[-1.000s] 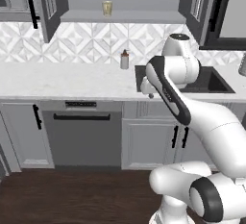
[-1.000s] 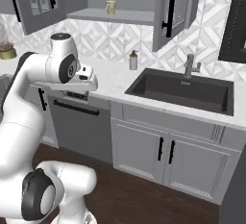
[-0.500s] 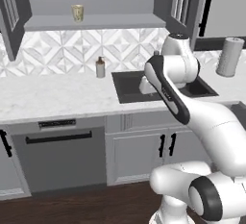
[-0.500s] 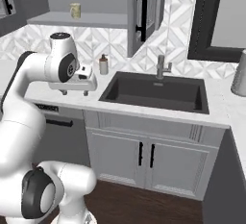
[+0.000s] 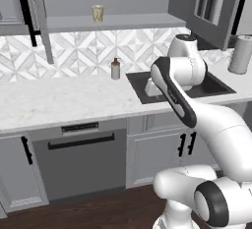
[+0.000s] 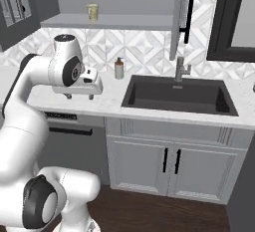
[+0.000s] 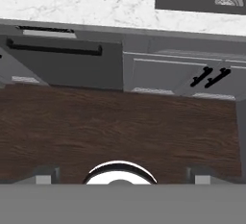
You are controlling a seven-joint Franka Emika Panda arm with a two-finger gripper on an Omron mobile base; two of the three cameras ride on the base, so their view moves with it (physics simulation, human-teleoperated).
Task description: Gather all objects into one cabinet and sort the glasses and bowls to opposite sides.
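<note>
beige cup (image 5: 98,13) – upright on cabinet (image 5: 113,22) shelf | likely light, stiff, slick – pinch across the rim | claw (image 6: 79,95) spread, empty, over floor in front of counter

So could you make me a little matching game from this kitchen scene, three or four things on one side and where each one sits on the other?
Things:
1. beige cup
2. soap bottle
3. faucet
4. gripper

Places or states:
A. behind the black sink
B. open and empty, over the floor in front of the counter
C. on the grey shelf of the upper cabinet
D. on the counter by the tiled wall, left of the sink

Pairs: 1-C, 2-D, 3-A, 4-B
</note>
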